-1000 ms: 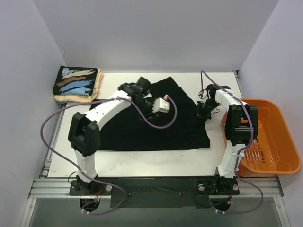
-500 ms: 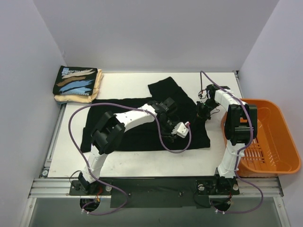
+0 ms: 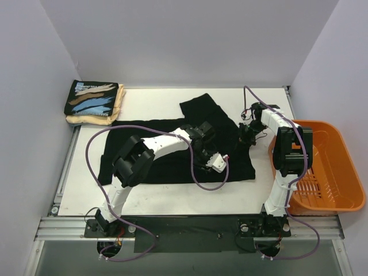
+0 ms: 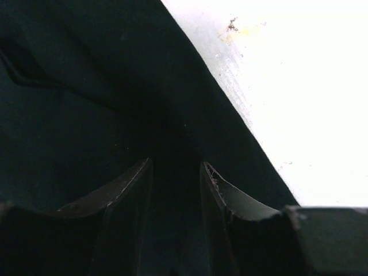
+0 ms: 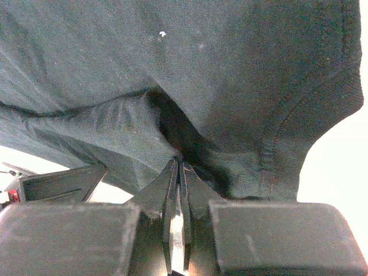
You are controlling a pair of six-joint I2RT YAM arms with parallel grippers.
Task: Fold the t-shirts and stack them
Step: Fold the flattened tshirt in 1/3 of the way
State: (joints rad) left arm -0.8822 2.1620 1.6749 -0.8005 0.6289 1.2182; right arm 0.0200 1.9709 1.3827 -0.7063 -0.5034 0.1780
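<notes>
Black t-shirt (image 5: 190, 69) pinched in right jaws, seen wrist-only.

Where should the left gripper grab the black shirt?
Probably the black shirt by its straight edge beside the left gripper, coming from the table side: the cloth lies flat, so only that edge offers a lip.
</notes>
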